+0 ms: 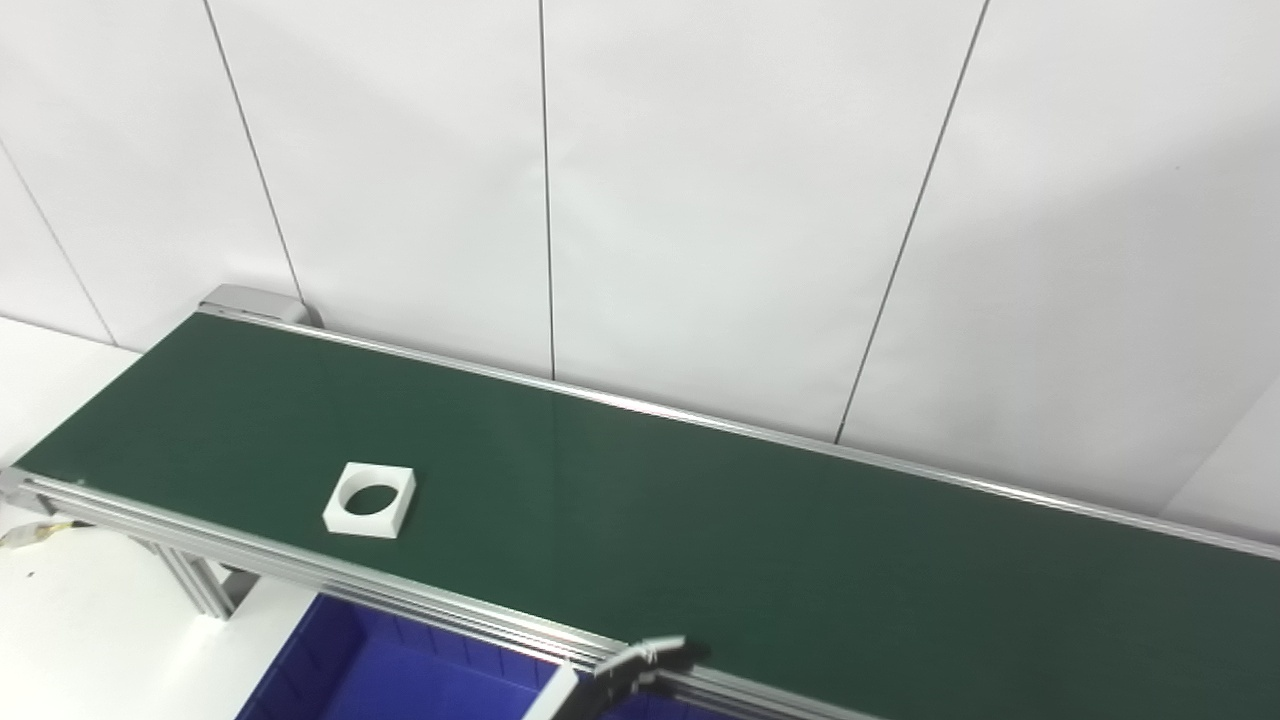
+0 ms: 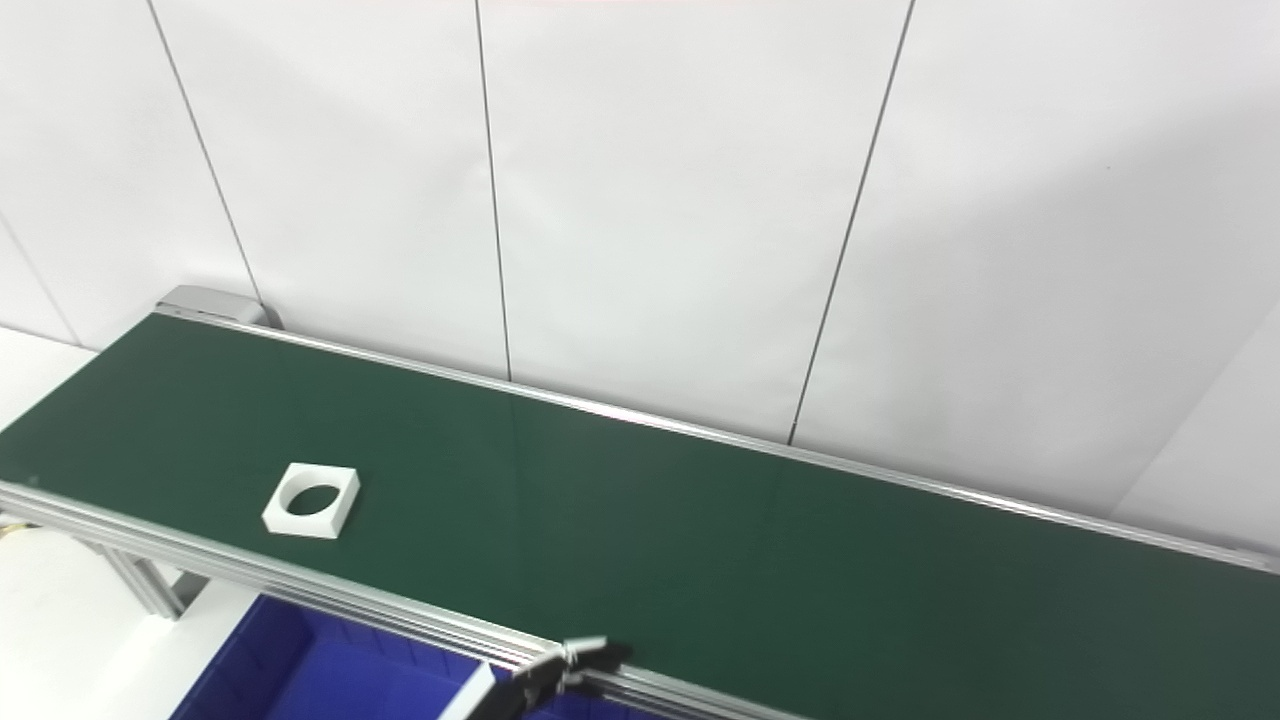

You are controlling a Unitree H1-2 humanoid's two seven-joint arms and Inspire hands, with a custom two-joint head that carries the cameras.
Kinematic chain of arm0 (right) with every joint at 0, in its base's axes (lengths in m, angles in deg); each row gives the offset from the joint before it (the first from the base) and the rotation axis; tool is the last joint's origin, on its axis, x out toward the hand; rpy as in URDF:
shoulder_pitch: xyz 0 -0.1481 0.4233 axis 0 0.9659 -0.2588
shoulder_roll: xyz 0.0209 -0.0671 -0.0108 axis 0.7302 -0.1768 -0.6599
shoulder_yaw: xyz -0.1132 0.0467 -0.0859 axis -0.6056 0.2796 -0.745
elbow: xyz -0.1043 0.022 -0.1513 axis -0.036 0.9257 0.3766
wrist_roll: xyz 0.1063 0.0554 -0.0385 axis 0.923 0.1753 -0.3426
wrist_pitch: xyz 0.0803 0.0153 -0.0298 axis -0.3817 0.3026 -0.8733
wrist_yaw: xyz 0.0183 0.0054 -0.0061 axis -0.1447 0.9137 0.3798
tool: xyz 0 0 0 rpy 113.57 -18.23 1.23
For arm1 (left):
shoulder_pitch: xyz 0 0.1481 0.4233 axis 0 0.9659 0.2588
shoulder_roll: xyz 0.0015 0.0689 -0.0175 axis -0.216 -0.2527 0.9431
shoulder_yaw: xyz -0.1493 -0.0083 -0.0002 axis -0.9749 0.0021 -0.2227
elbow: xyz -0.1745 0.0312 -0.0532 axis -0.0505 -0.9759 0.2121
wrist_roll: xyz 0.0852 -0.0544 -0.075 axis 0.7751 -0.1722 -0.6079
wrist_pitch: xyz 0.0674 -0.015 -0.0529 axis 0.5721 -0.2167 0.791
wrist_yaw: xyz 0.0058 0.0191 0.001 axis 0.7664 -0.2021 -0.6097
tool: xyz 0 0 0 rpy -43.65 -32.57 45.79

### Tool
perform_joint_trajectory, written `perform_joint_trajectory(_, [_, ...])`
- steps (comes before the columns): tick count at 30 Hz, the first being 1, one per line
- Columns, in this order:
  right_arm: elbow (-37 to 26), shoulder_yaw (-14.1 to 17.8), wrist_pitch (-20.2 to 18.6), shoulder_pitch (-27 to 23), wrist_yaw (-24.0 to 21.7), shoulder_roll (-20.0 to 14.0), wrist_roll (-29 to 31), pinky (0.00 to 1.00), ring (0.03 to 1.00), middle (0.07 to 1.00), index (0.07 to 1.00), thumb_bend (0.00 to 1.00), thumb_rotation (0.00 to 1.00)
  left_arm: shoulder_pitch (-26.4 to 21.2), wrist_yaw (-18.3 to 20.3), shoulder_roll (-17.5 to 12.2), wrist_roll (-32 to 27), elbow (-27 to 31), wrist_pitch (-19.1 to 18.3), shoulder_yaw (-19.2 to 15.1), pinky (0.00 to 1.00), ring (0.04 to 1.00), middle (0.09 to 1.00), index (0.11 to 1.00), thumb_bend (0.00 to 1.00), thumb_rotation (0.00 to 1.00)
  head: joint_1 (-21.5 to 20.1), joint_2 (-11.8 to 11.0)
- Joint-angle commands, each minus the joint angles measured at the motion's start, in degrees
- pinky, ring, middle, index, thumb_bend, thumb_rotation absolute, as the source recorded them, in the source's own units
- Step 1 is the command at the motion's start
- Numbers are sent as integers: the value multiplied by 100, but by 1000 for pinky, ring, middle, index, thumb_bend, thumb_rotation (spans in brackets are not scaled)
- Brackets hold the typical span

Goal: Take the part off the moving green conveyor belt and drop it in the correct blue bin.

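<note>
A white square part (image 1: pixel 370 498) with a round hole lies flat on the green conveyor belt (image 1: pixel 700 530), towards its left end and near the front rail. It also shows in the right eye view (image 2: pixel 311 499). Only the dark fingertips of my left hand (image 1: pixel 645 662) show at the bottom edge, just over the belt's front rail and well to the right of the part. They hold nothing that I can see; whether the hand is open or shut does not show. My right hand is out of view.
A blue bin (image 1: pixel 400 670) sits below the belt's front rail (image 1: pixel 300 570) at the bottom left. A white panelled wall (image 1: pixel 700 200) stands right behind the belt. A white table surface (image 1: pixel 90 620) lies at the left.
</note>
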Motion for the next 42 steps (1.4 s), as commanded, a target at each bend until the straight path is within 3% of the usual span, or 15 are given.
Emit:
perform_joint_trajectory(1, [-65,22,340,-16,180,-20,-43,800,803,845,917,481,403,-80,88,-137,-231,381,209,-124,783,852,866,816,991,268,-1,2])
perform_joint_trajectory(4, [-49,53,340,-12,200,14,-52,799,802,841,913,498,418,-130,224,-284,-266,716,205,-381,778,861,875,817,994,271,-106,43])
perform_joint_trajectory(6, [-58,106,340,0,165,53,-76,807,805,841,915,548,484,-200,340,-407,-330,909,173,-578,822,886,889,831,1000,274,-192,68])
perform_joint_trajectory(11, [-56,120,339,-19,201,83,-122,803,787,825,896,546,471,-360,606,-599,-374,1336,-133,-942,857,929,927,860,987,299,-443,160])
perform_joint_trajectory(21, [-72,62,339,-44,207,81,-150,714,745,789,846,686,580,-668,920,-643,-16,1690,-612,-1287,898,956,953,913,887,279,-799,332])
perform_joint_trajectory(33, [-44,62,336,-90,292,145,-339,688,734,779,836,798,643,-1280,1057,-883,548,1108,-656,-1523,831,910,941,917,851,326,-965,412])
perform_joint_trajectory(42, [-92,98,337,-91,251,198,-405,693,735,784,839,784,618,-2004,1152,-1330,916,270,-705,-1614,850,925,943,922,849,322,-960,460])
